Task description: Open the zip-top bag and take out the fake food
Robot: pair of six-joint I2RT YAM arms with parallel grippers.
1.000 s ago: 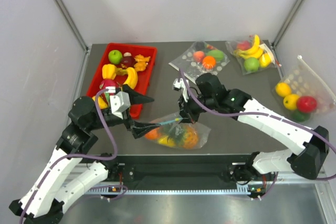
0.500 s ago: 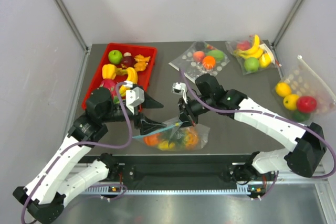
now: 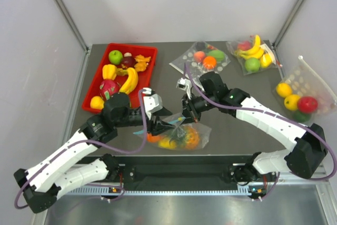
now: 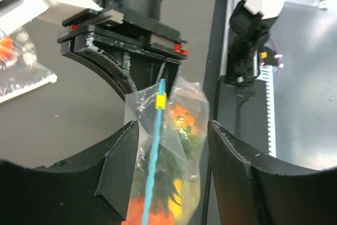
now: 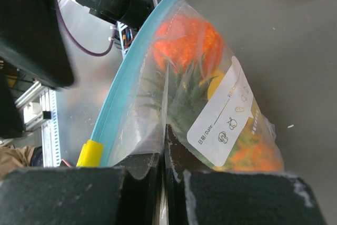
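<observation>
Teal plastic marked the mouth of the bag (image 3: 181, 133), which lay on the near middle of the table (image 3: 237, 135), between the two arms. The fake food (image 3: 178, 139) was all inside it, orange and yellow pieces with green leaves, so nothing was removed yet.

The right end effector (image 5: 163, 148) was clenched on a thin fold of the clear film just below the zip strip (image 4: 156, 146). The left end effector (image 4: 171, 130) was released, with its fingers (image 4: 124, 156) wide apart on both sides of the bag and the strip running between them. A small yellow slider (image 4: 160, 100) sat on the strip, close to the right end effector.

I judged several risks from here. If the left end effector clenched where it was, it would likely take both walls and the strip together, and a pull would then only drag the bag, not open it. The fold in the right end effector was thin and smooth, so it could slip out when the weight of the fruits pulled on it. A pull on the film instead of the slider could stretch or tear the plastic. The bag was also near the front edge of the table, so a sudden opening could send a fruit over it.
</observation>
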